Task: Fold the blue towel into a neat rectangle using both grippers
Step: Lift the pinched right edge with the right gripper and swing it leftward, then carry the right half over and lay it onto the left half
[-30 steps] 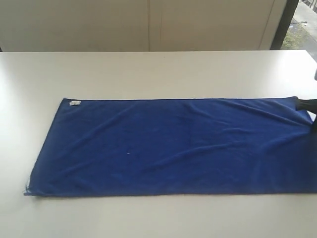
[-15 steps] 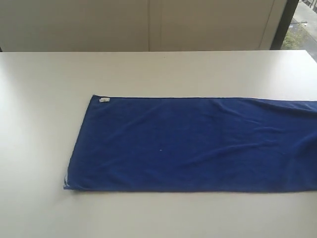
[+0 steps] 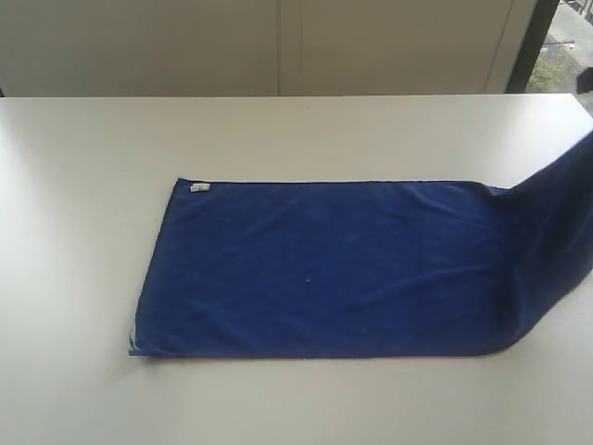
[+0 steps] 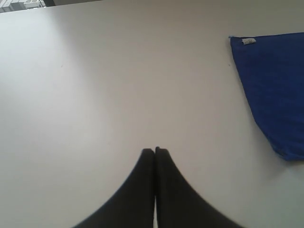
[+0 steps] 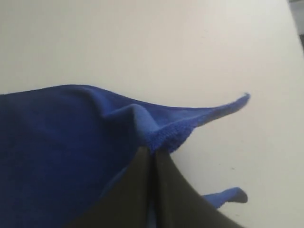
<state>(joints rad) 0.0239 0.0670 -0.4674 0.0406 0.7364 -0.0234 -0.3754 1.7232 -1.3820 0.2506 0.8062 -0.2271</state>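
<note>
Only one blue towel — right claw pinches its edge, left claw closed, seemingly empty.

A broad white table fills the scene, matte and plain, its far edge running straight from left to right; behind it stands a pale cream wall of flat panels, split by a thin vertical seam; at the far right a dark window frame leans slightly; beyond it, the window shows daylight, greenery and pavement; soft light brightens the table's right side.
</note>
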